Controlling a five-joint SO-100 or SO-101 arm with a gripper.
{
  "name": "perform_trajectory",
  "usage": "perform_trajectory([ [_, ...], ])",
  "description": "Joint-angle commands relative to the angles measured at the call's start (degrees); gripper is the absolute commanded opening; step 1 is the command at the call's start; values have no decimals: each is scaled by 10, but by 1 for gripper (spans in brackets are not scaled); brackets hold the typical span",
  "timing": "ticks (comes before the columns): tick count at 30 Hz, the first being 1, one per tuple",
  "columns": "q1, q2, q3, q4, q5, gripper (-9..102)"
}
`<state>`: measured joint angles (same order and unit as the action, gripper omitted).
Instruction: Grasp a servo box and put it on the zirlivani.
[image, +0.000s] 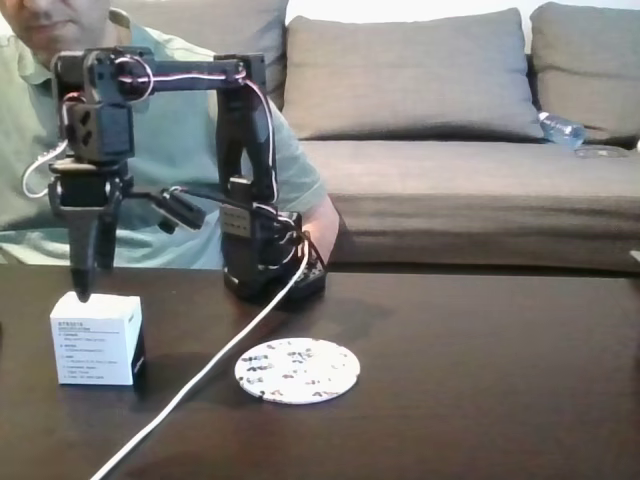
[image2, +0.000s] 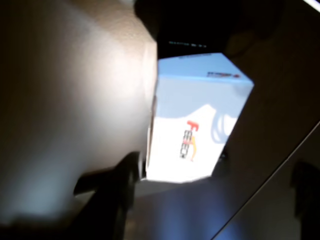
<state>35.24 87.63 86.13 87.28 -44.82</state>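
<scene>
The servo box (image: 96, 338) stands on the dark table (image: 480, 380) at the left in the fixed view, and your gripper (image: 85, 290) hangs straight above it with its tips at the box's top left edge, while the zirlivani (image: 297, 370) lies flat to the right, apart from the box, beyond the white cable (image: 190, 385). In the wrist view the servo box (image2: 197, 120) sits just beside 1 big blurred finger (image2: 70, 110); whether the jaws are open enough I cannot tell, and they hold nothing yet as far as I see.

Arm bent over, hand (image: 88, 285) pointing down.
</scene>
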Motion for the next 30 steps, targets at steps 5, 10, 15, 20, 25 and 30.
perform_trajectory([
  [5, 6, 4, 76, -71, -4, 37],
  [10, 5, 4, 103, -100, -5, 37],
  [15, 5, 4, 104, -104, -5, 37],
  [20, 5, 3, 114, -113, -4, 37],
  [25, 4, 4, 170, -166, -3, 37],
  [30, 4, 4, 188, -195, 3, 29],
])
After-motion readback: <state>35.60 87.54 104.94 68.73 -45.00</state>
